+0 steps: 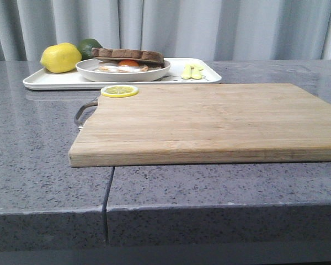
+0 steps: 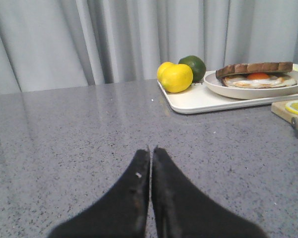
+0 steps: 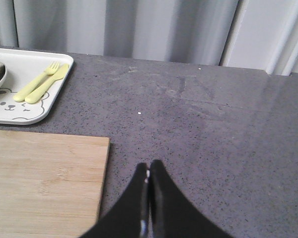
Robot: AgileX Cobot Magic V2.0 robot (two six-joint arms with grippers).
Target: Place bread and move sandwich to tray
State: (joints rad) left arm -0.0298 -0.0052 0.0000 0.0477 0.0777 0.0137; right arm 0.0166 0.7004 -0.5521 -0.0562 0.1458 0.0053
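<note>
Left pincer [image 2: 150,151]: tips pressed together, nothing between them, low over bare grey counter [image 2: 64,148], well short of the tray. Not visible in the front view.

Far left on the counter, at the back: white tray [image 1: 49,81] with a yellow lemon [image 1: 60,57] and a green lime [image 1: 89,46] behind it. The left wrist view shows a second lemon [image 2: 163,70] partly hidden behind the first.

Next along the tray: round white plate [image 1: 121,74] sits fully on it. On the plate is the sandwich [image 1: 127,59], with the fried egg [image 1: 124,67] and its orange yolk under the brown-crusted bread [image 1: 128,53]. The top slice is tilted, propped over the egg with its right end down at the plate rim. I can't tell whether there's a bottom slice.

In front of the plate: lemon slice [image 1: 119,90] lies flat on the back-left corner of the wooden cutting board [image 1: 209,121]. The board has a metal handle [image 1: 84,112] on its left end and is otherwise bare.

Right end of the tray: pale yellow fork [image 3: 37,80] and knife [image 3: 49,82] lie side by side, next to the bear drawing [image 3: 7,101].

Right pincer [image 3: 149,166]: tips pressed together, holding nothing, over bare counter just beside the board's right edge. Not visible in the front view.
</note>
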